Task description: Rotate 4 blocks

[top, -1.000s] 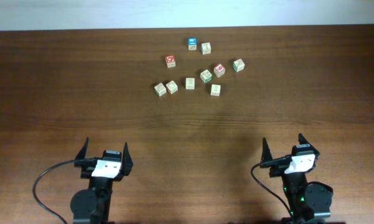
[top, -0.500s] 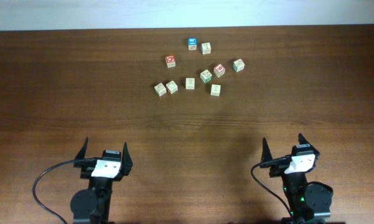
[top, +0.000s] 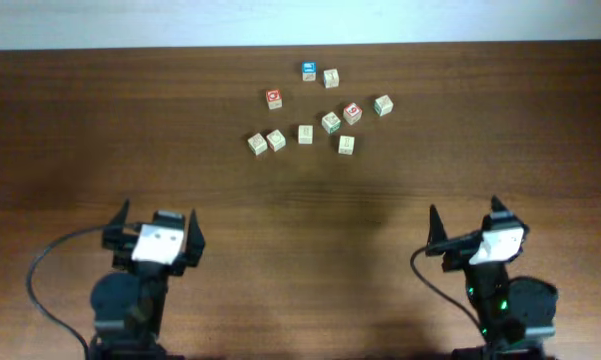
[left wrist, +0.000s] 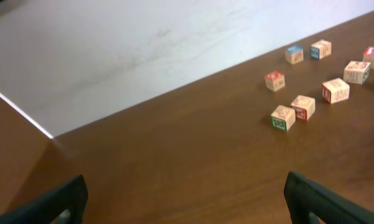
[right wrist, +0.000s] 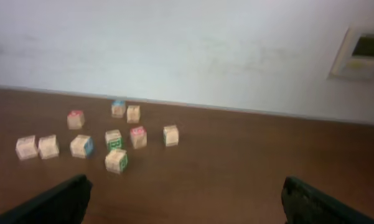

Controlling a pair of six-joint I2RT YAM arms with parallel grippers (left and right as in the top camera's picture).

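Right now, your left gripper [top: 158, 210] and right gripper [top: 464, 207] both stand wide open, holding nothing, at the near edge of the table [top: 80, 120]; the pale wooden blocks [top: 306, 133] sit scattered well ahead, toward its far edge.

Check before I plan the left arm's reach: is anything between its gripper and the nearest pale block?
Nothing visible. Only bare table lies between the open left gripper and the nearest pale block.

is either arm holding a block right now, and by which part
Nothing is held. The left gripper and right gripper both have open, empty jaws, well short of the blocks.
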